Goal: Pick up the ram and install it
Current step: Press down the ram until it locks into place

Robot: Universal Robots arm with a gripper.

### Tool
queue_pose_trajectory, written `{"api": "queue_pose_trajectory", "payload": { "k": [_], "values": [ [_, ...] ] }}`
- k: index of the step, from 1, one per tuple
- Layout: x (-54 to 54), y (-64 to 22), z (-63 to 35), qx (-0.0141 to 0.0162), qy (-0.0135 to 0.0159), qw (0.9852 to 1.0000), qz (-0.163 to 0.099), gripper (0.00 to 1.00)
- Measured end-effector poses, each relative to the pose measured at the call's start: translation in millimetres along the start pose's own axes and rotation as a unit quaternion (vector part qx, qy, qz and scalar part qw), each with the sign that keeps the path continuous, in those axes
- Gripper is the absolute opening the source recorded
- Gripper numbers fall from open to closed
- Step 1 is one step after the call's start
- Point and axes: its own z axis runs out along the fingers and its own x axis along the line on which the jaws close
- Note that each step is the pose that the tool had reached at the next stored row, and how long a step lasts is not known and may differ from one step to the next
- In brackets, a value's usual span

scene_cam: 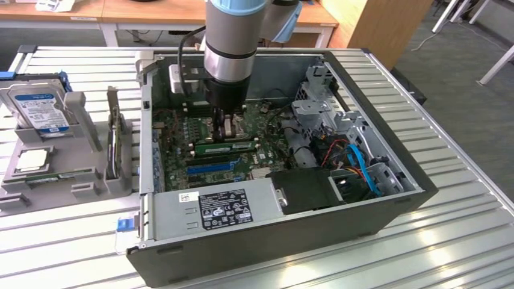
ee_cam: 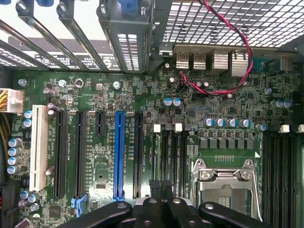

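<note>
Ribbed metal table (scene_cam: 449, 241). Left of the computer case (scene_cam: 265, 241), exterior view: grey tray (scene_cam: 88, 180) holding one hard drive (scene_cam: 36, 108), one processor chip (scene_cam: 30, 159) and one green stick (scene_cam: 60, 176). Inside the case: one motherboard (scene_cam: 180, 138); one ram (scene_cam: 225, 146) along its black slots, at the tips of the gripper (scene_cam: 227, 133), contact unclear. Gripper's jaws closed together, gripping nothing visible

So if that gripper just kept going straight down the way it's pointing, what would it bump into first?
Most likely the motherboard inside the computer case. The shut gripper points down at the board beside the processor socket, near the black slots. Exact depth is hard to judge.
</note>
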Motion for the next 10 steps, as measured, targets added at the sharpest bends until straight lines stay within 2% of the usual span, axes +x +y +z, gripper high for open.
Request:
{"api": "queue_pose_trajectory", "payload": {
  "k": [10],
  "values": [
    [0.3,-0.3,7.6,0.0,0.0,1.0,0.0,0.1]
  ]
}}
